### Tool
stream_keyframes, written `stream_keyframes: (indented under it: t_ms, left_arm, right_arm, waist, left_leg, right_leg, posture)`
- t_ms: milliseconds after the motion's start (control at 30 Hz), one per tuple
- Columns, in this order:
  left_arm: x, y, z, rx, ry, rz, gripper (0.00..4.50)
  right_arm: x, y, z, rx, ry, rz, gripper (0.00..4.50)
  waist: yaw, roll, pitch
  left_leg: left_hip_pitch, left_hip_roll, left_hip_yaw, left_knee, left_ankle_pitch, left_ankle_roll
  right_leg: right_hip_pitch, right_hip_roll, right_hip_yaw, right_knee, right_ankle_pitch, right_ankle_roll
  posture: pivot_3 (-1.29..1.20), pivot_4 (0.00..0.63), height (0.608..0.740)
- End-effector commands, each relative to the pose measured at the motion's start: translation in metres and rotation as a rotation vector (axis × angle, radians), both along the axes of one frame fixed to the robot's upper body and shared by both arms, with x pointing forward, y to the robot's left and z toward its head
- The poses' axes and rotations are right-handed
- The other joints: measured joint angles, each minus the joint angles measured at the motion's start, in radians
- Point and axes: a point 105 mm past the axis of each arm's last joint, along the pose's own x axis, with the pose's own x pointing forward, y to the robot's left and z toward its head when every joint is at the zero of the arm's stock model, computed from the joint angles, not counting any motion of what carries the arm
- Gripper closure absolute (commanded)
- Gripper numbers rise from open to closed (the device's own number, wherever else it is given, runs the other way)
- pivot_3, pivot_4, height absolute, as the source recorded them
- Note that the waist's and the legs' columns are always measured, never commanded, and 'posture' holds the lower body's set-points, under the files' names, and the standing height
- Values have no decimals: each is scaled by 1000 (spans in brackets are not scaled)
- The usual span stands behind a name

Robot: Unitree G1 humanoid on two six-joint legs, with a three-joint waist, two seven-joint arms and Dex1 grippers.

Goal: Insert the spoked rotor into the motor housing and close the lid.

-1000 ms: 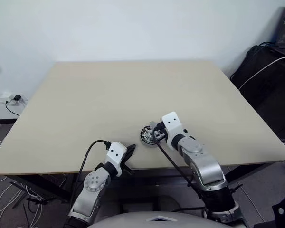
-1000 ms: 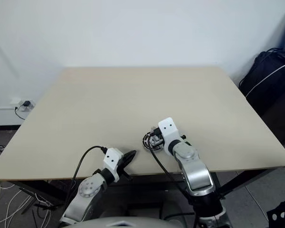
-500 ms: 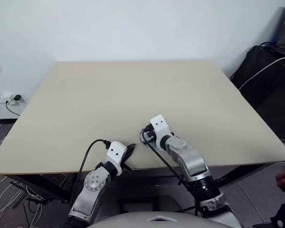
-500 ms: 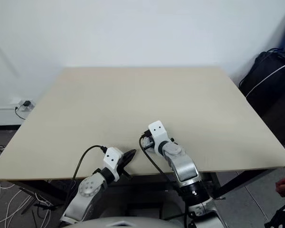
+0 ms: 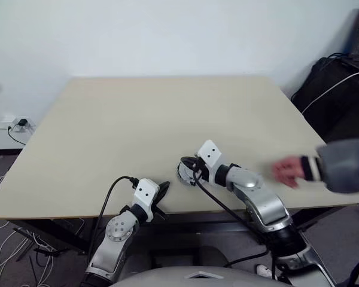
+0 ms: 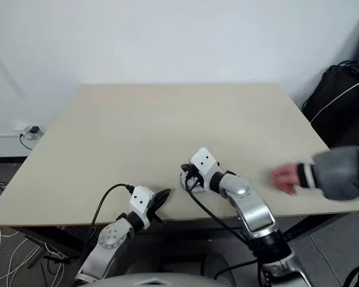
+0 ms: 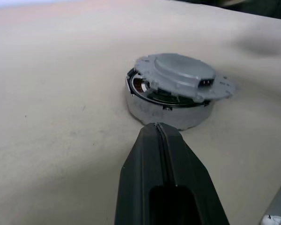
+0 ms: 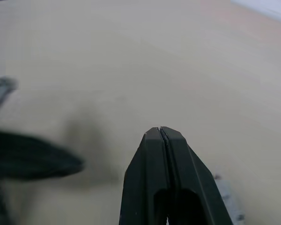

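On the desk [image 5: 167, 113], near its front edge, sits the whole job; largest thing first, everything placed relative to the motor housing.

Desk: bare tan top, nothing else near the motor housing [image 7: 168, 110], so the part has room on all sides for either arm.

Person's hand [image 5: 287, 171] with a grey sleeve: reaching in over the desk from the right, well apart from the housing, touching nothing I can see. Guess: someone stepping in, maybe to reset. Risk if either arm swings that way.

Right gripper [image 8: 161, 133]: above the housing, reaching over it from the right, angled toward it. Jaws fully closed, holding nothing. Closed tips make a decent pusher, so I read this as a nudging pose, not a grasp.

Left gripper [image 7: 158, 129]: low at the desk's front edge, on the housing's near-left side, pointing straight at it, a little short of contact. Jaws closed, empty. Probably parked as a backstop so the housing can't slide when pressed from the other side.

Motor housing: upright, silvery wall, a bit of copper winding visible through a gap at the rim.

Lid [image 7: 180, 75]: lying on top of the housing but tilted and shifted off centre, one edge overhanging. Not seated; it needs centring, then a press down.

Spoked rotor: can't tell; presumably inside under the lid, hidden.
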Motion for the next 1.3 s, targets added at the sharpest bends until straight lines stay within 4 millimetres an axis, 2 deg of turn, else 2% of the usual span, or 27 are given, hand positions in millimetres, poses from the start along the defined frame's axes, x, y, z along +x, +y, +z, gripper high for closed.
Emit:
stream_keyframes:
  t_ms: [33,133,367,767,1300]
  left_arm:
    - [3,-2,10,-14,-39,-4,4500]
    - [2,-2,10,-15,-38,-6,4500]
    - [3,-5,11,-17,-41,-16,4500]
    - [6,-5,12,-13,-54,-13,4500]
    - [7,-3,12,-17,-55,-2,4500]
  right_arm:
    - [-13,8,21,66,-66,88,4462]
    - [-24,10,19,69,-50,129,4462]
    - [-29,10,11,82,-14,89,4462]
    - [-19,-3,-1,28,-31,-9,4462]
    - [-16,-4,0,51,-47,-35,4462]
  waist:
    - [0,0,0]
    - [2,0,0]
    - [6,-1,0]
    - [12,-1,0]
    - [12,-1,0]
  left_leg:
    - [0,0,0,0,0,0]
    - [1,0,0,0,0,0]
    - [0,0,0,0,0,0]
    - [0,0,0,0,0,0]
    - [0,0,0,0,0,0]
  right_leg:
    - [0,0,0,0,0,0]
    - [0,0,0,0,-2,4]
    - [0,0,0,0,-2,3]
    - [0,0,0,0,0,1]
    - [1,0,0,0,0,0]
  posture:
    - [0,0,740]
    - [0,0,740]
    - [0,0,740]
    - [0,0,740]
    - [0,0,740]
